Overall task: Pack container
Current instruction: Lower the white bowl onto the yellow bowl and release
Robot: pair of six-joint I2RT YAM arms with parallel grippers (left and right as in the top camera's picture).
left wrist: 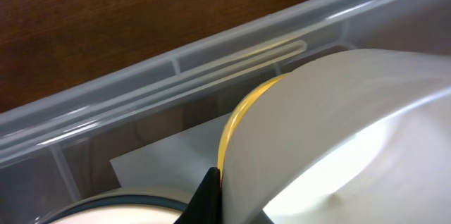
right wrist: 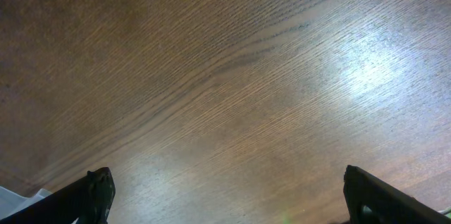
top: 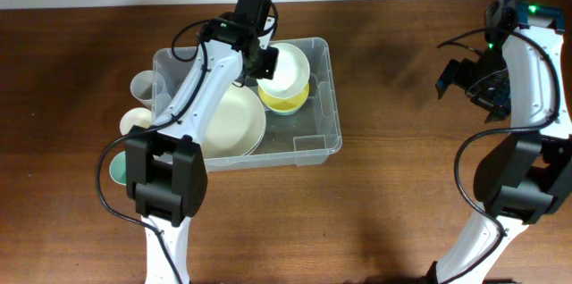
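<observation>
The left hand point(top: 263, 62) is pinched almost closed on the rim of a white bowl point(left wrist: 352, 132), which is tilted over a yellow bowl point(left wrist: 235, 122) right at its fingertip. Just beyond the hand runs the wall of the container point(left wrist: 211, 62), close to the bowls; behind the hand a cream plate point(top: 234, 123) fills much of its floor. Past the rim lies open bench point(right wrist: 225, 76). Well apart, the right hand point(top: 460, 77) hangs fully spread, holding nothing, with free room around it.

- Bright overhead light; my arms cast soft shadows on the worktop point(top: 402, 186).
- Pale glare on the wood below my right wrist.
- Up close, the white bowl point(left wrist: 352, 132) and container point(left wrist: 141, 90) wall look soft.
</observation>
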